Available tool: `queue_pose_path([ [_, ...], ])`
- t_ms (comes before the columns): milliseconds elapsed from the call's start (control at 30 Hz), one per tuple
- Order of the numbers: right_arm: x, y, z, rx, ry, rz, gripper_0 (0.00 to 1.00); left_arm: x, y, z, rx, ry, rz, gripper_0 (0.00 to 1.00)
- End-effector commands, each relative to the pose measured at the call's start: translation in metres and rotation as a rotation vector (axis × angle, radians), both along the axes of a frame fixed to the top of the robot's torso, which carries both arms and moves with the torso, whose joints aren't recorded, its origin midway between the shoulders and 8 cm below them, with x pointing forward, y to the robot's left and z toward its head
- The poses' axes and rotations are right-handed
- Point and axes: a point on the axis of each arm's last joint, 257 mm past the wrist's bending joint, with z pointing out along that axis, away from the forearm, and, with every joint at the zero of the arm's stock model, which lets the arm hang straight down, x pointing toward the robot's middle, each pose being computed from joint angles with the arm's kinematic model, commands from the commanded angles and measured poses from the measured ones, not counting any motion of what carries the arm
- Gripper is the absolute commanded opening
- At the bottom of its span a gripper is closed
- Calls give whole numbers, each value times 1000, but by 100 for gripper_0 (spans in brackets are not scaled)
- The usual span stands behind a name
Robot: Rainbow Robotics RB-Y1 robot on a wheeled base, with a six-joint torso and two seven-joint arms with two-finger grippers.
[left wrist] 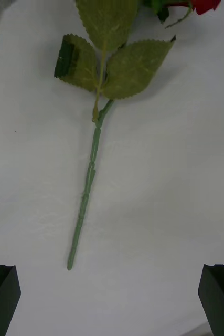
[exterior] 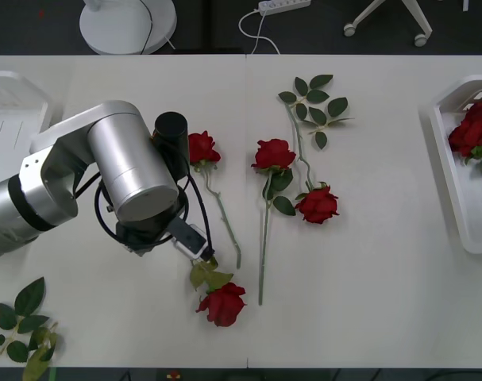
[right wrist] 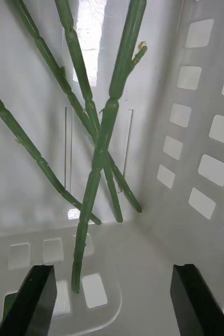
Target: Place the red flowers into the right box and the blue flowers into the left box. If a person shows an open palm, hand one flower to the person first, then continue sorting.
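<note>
- My left gripper [left wrist: 112, 302] is wide open and empty, hovering over the near rose's stem [left wrist: 86, 195].
- I'd drop straight down and close mid-stem, below the leaves [left wrist: 109, 58], keeping off the bloom [exterior: 221, 304].
- Three more roses [exterior: 274, 155] lie beyond it on the table [exterior: 383, 278].
- Right gripper [right wrist: 112, 299] is open inside the right box [exterior: 455, 178], above dropped stems [right wrist: 98, 157].
- Left box [exterior: 10, 111] is far left.

The surface [exterior: 383, 278] looks smooth, white and matt. The left arm [exterior: 125, 163] is shiny silver metal with black parts, and the right box [exterior: 455, 182] is smooth white plastic with a soft shine. The red flowers [exterior: 274, 155] have petals like soft cloth, bumpy green plastic stems [left wrist: 85, 194] and dull, veined leaves [left wrist: 117, 58].
</note>
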Motion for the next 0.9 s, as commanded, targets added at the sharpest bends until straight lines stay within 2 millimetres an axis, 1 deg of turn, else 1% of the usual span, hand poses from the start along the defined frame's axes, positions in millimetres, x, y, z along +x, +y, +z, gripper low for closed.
queue_pose_path([
  [33,9,-5,16,0,-41,-11,78,10,-35,-12,-59,3,-68,100],
  [67,10,-6,20,-1,-47,-11,79,10,-37,-15,-65,2,-73,100],
  [133,16,-3,35,16,-70,-5,84,11,-44,-27,-77,2,-79,100],
  [167,17,-2,39,24,-77,-5,84,12,-44,-29,-71,3,-78,100],
  [233,24,11,59,83,-108,-9,88,13,-42,-38,-56,5,-73,100],
  [267,26,16,64,104,-116,-11,89,13,-41,-41,-53,7,-72,100],
  [333,36,40,85,192,-161,-4,89,14,-37,-49,-49,14,-61,100],
  [367,38,45,90,211,-171,-11,90,15,-36,-50,-50,15,-58,100],
  [433,48,76,108,284,-204,-17,90,16,-35,-58,-57,25,-44,100],
  [467,50,83,111,302,-208,-23,89,16,-35,-59,-60,26,-41,100],
  [533,58,113,126,373,-248,-68,90,16,-35,-68,-73,36,-26,100],
  [567,60,120,129,394,-258,-86,90,16,-35,-71,-76,39,-22,100],
  [667,69,169,142,554,-301,-215,90,17,-33,-84,-96,44,1,100],
  [700,70,178,144,588,-303,-239,90,16,-31,-87,-97,47,5,100],
  [767,72,209,149,721,-302,-339,90,15,-31,-91,-105,46,9,100],
  [800,72,216,150,752,-299,-363,91,15,-31,-92,-106,47,10,100],
  [867,70,241,153,849,-276,-448,94,12,-29,-96,-104,53,13,100],
  [900,70,246,154,869,-271,-472,95,11,-30,-96,-107,52,12,100],
])
